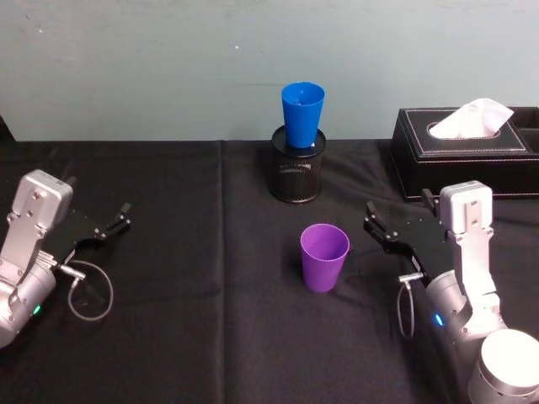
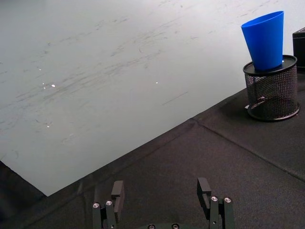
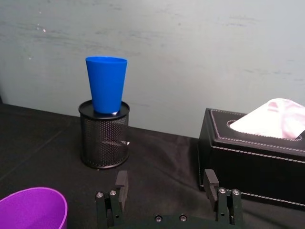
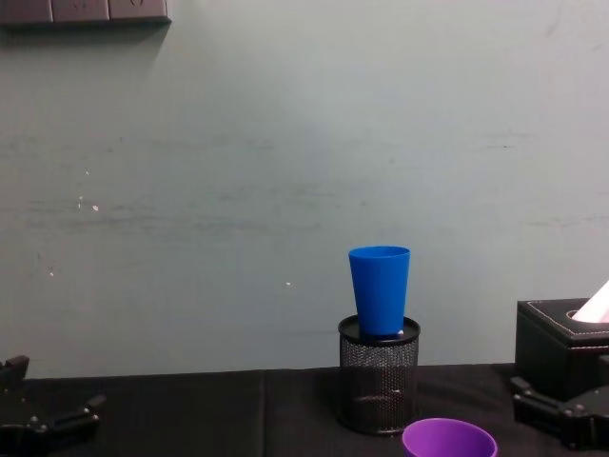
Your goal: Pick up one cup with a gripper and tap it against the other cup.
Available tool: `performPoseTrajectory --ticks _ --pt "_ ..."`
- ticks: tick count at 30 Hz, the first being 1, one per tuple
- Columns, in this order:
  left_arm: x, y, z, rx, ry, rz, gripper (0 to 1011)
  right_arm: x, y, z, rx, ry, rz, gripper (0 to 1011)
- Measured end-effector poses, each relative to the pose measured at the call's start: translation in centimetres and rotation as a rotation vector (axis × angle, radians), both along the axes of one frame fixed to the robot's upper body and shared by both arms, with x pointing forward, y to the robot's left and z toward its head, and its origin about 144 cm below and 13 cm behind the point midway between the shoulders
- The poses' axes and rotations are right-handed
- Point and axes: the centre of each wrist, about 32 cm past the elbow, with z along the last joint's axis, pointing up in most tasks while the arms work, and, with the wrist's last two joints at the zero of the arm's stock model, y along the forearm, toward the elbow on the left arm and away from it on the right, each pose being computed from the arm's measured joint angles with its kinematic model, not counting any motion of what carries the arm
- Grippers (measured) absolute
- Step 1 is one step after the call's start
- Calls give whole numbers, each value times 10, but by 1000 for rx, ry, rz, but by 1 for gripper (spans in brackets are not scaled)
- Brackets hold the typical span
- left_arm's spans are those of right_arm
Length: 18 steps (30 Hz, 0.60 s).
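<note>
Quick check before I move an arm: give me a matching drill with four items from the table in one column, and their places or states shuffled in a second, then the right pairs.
Things:
1. blue cup
2. purple cup
3. tissue box
4. right gripper

Places or states:
A. open, empty, to the right of the purple cup
B. upright on the black cloth, in front of the pen holder
C. set upright in the top of the mesh pen holder
D. at the table's back right, a tissue sticking out

Pairs: 1-C, 2-B, 3-D, 4-A
</note>
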Motion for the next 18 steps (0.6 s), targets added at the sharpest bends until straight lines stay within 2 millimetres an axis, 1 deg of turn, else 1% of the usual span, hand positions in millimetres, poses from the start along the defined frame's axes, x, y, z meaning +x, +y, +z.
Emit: performPoseTrajectory --ticks 4,18 --pt "0 0 0 0 0 0 1000 1 0 -3 19 6 13 1003" --pt "0 0 0 0 0 0 1000 1 0 -2 13 2 17 1003"
